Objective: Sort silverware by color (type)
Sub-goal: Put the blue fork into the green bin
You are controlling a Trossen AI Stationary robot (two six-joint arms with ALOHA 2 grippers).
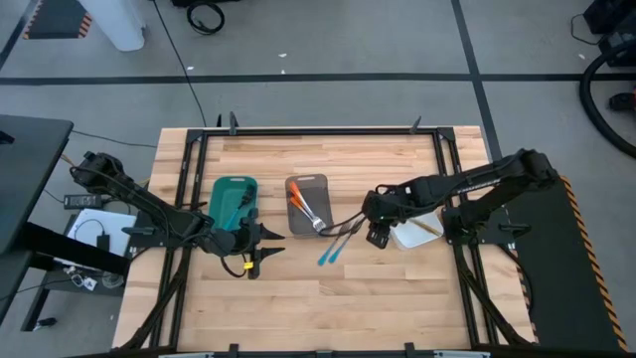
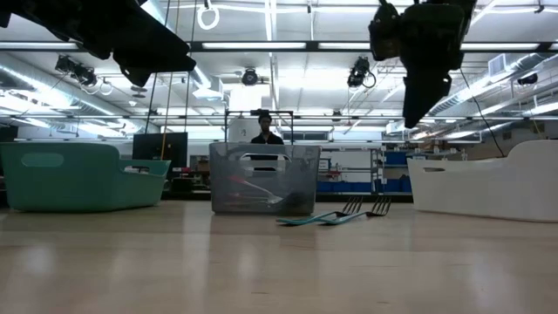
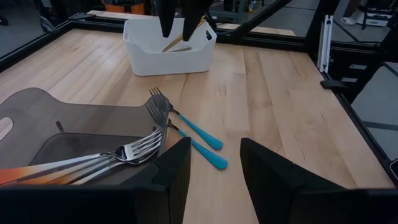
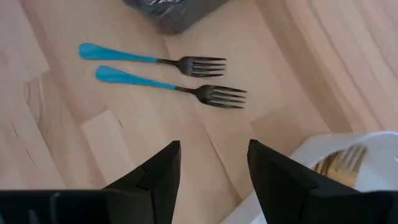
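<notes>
- Two blue-handled forks [image 1: 335,246] are lying flat on the bare table [image 1: 328,298], just beside the grey tray [image 1: 307,205] and between it and the white tray [image 1: 415,232].
- In the high view the two forks are lying side by side, nearly parallel, on a diagonal long axis: the tines are pointing up toward the grey tray's near corner and the white tray, and the blue handle ends are pointing down toward the table's front edge.
- My right wrist view is showing both forks [image 4: 163,71] tines-level, one slightly offset along its length from the other, not touching.
- I am holding my right gripper [image 1: 377,236] above the table between the forks and the white tray; its fingers [image 4: 158,177] are standing partly open and holding nothing.
- Orange-handled forks [image 3: 93,163] are lying inside the grey tray, tines toward the blue forks, handles toward the tray's far wall.
- A gold utensil [image 4: 339,162] is lying inside the white tray; its handle direction is not readable.
- I am holding my left gripper [image 1: 253,249] just below the teal tray [image 1: 234,202], pointing toward the grey tray; its fingers [image 3: 270,177] are standing partly open and empty.
</notes>
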